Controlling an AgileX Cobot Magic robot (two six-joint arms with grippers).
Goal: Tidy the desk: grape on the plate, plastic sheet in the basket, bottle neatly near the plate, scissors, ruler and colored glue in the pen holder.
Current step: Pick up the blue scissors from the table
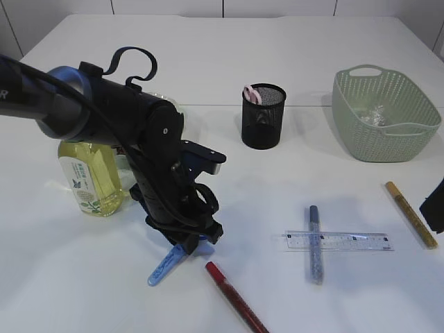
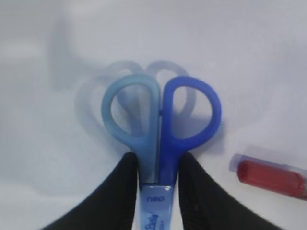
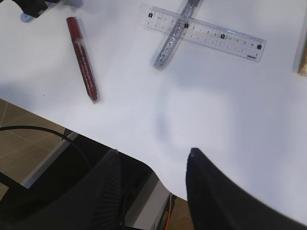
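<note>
My left gripper (image 1: pixel 186 244) (image 2: pixel 157 158) is shut on the blue scissors (image 1: pixel 165 266) (image 2: pixel 160 120), just below the two handle loops. The loops cast a shadow on the white table. The clear ruler (image 1: pixel 338 241) (image 3: pixel 204 33) lies on the table with a blue glitter glue stick (image 1: pixel 315 243) (image 3: pixel 175 36) across it. A red glue stick (image 1: pixel 236 298) (image 2: pixel 271 175) (image 3: pixel 82 60) lies beside the scissors and a gold one (image 1: pixel 411 214) at the right. The yellow bottle (image 1: pixel 90 177) stands behind my left arm. My right gripper (image 1: pixel 433 205) (image 3: pixel 152 153) is open and empty at the table's front edge. Grape and plate are mostly hidden.
The black mesh pen holder (image 1: pixel 263 116) stands mid-table with a pink item inside. The green basket (image 1: pixel 385 114) at the back right holds a crumpled plastic sheet (image 1: pixel 378 114). The table's front edge (image 3: pixel 144 165) runs under my right gripper.
</note>
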